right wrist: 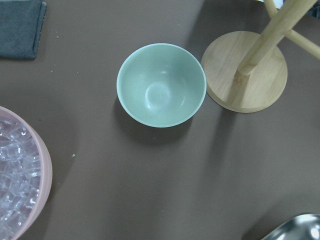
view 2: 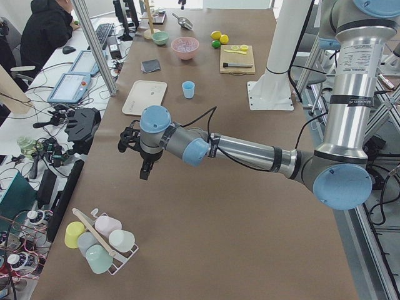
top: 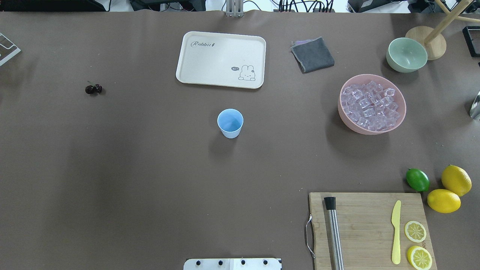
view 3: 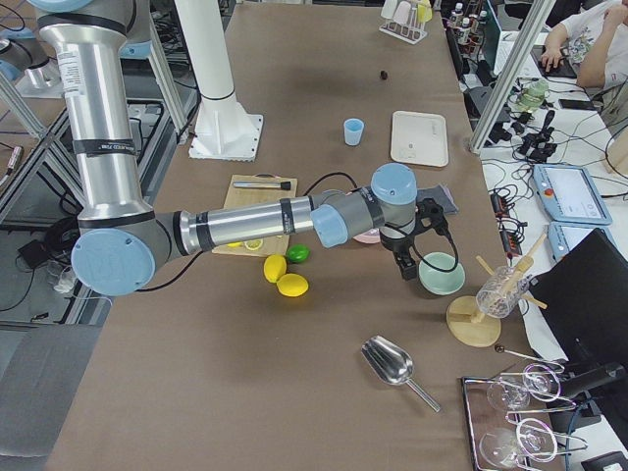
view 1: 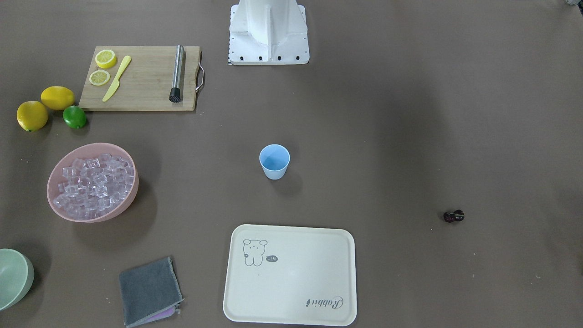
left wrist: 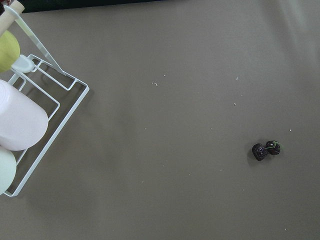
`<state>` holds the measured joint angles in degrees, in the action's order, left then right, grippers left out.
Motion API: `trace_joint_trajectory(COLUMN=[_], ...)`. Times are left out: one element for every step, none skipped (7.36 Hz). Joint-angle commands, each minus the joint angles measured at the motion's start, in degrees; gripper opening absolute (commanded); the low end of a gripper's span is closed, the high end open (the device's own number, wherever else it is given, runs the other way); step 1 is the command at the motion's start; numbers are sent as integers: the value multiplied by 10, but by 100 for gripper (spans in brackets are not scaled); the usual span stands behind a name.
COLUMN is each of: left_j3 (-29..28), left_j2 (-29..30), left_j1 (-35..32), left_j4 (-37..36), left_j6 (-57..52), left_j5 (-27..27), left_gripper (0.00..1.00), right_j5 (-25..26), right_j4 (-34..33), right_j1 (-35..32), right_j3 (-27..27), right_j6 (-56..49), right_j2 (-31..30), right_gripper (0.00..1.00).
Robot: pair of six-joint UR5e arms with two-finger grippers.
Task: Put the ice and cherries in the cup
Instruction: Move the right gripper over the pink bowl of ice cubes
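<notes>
The light-blue cup [top: 230, 123] stands upright near the table's middle, with nothing showing inside it [view 1: 274, 161]. Ice [top: 371, 106] fills the pink bowl [top: 342, 112] on the robot's right [view 1: 94, 182]. The dark cherries [top: 93, 89] lie alone on the table to the robot's left [view 1: 454, 216], and appear at the lower right of the left wrist view [left wrist: 266, 150]. My left gripper [view 2: 144, 170] hangs above the table's left end, short of the cherries. My right gripper [view 3: 403, 265] hovers near the pale green bowl [right wrist: 161, 85]. Both are open.
A cream tray [top: 221, 60] and a grey cloth [top: 312, 54] lie beyond the cup. A cutting board [top: 369, 228] holds a muddler, a yellow knife and lemon slices; two lemons and a lime [top: 417, 179] sit beside it. A cup rack [left wrist: 30, 125], wooden stand [right wrist: 245, 72] and metal scoop [view 3: 388, 361] occupy the table's ends.
</notes>
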<state>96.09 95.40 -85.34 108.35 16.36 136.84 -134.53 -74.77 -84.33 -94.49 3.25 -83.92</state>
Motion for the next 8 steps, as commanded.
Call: trace_joint_trajectory(left_j3=[-3,-1,1,1,1,-5,-4,-1], left_j2=[1,3,4,1,3,9,10,10], left_j1=[0,0,0,-1,0,3,4,4], left_j4=[0,-2,-2,1,1,-1,0,-1], left_j6=[3,7,7,7,7,7,8,8], left_j5=[-2,-2,-2,-2,-2,-2,-2,-1], left_gripper=[97,98,97,97,98,98,97,97], right_j5=[-9,-2,2,5,32,70,73,88], right_j4=[1,0,0,1,7,8,8,9], right_j1=[-19,-17,16,65,132,181,222,245], right_j3=[-16,-15,-3,7,12,15,18,16], right_j6=[-11,-7,10,69,136,173,213,221], right_j2=[-25,-18,11,60,106,142,168,163], right_gripper=[98,99,98,99,99,98,94,93])
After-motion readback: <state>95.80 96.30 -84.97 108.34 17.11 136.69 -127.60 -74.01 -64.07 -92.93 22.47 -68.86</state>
